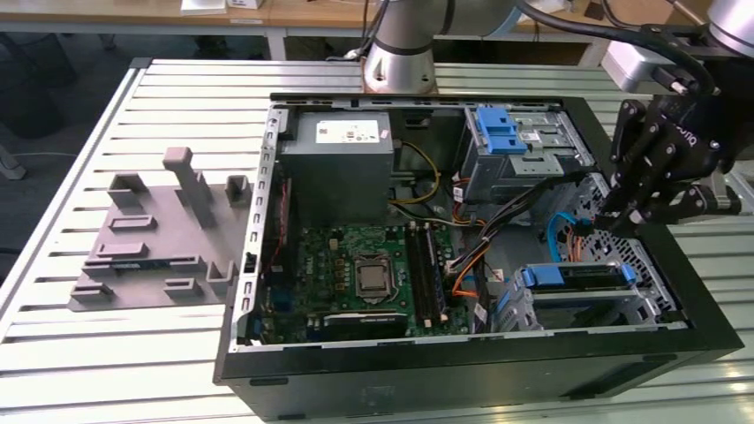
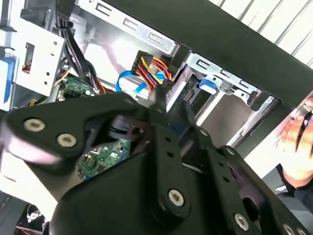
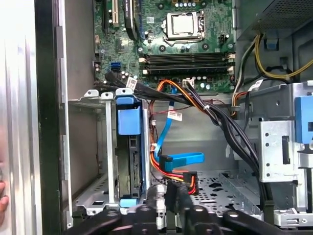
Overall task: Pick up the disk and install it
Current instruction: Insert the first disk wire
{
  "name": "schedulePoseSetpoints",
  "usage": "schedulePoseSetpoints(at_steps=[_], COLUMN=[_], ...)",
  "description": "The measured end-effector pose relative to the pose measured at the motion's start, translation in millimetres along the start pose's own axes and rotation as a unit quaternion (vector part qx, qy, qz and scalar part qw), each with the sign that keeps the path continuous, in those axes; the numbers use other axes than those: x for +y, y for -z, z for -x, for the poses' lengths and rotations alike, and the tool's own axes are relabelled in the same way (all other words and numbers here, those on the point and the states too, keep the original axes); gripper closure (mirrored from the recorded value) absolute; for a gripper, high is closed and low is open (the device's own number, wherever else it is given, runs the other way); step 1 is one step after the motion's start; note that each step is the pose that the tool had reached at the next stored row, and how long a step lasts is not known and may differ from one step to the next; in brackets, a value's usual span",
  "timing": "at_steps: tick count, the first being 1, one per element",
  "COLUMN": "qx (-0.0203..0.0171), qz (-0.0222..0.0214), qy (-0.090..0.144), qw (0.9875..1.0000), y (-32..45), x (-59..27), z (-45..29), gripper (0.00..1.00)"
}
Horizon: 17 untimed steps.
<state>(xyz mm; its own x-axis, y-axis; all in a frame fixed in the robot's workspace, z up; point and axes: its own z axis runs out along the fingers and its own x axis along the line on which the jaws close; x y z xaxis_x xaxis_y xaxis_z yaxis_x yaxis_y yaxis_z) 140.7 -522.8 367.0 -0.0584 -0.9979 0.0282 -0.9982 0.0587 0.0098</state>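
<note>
The disk point(image 1: 574, 276), silver with blue side rails, sits inside the lower drive cage point(image 1: 637, 305) of the open computer case, at the exterior view's right. In the first wrist view the disk point(image 3: 131, 164) stands edge-on in that cage, blue rail ends showing. My gripper point(image 1: 627, 215) hangs well above the case floor behind the cage, apart from the disk. Its black fingers point(image 3: 172, 198) are slightly open, with a black connector point(image 3: 189, 177) on red and orange wires at their tips.
The case holds a green motherboard point(image 1: 359, 269), a grey power-supply box point(image 1: 342, 163) and an upper cage with a blue latch point(image 1: 501, 132). Loose cables point(image 3: 220, 122) cross the floor. A grey fixture point(image 1: 154, 234) lies on the slatted table. A person's hand point(image 2: 299, 142) rests outside the case wall.
</note>
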Motion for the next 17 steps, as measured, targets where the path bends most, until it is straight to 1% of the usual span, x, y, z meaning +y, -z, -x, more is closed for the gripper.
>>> schedulePoseSetpoints(at_steps=[1, 2, 3, 4, 8, 12, 17], qx=[0.0016, 0.0025, 0.0029, 0.0031, 0.0030, 0.0028, 0.0032], qz=[-0.0001, 0.0001, 0.0004, 0.0009, 0.0017, 0.0025, 0.0031], qy=[-0.001, -0.002, -0.003, -0.005, -0.024, -0.050, -0.071], qw=[1.0000, 1.0000, 1.0000, 1.0000, 0.9997, 0.9987, 0.9975], y=[-0.6, -1.1, -1.7, -2.4, -4.6, -6.2, -10.0], x=[0.0, 0.1, 0.1, 0.2, 0.3, 0.3, 0.3], z=[1.1, 2.4, 3.8, 4.9, 6.7, 7.2, 9.1], gripper=[0.71, 0.65, 0.65, 0.58, 0.58, 0.58, 0.58])
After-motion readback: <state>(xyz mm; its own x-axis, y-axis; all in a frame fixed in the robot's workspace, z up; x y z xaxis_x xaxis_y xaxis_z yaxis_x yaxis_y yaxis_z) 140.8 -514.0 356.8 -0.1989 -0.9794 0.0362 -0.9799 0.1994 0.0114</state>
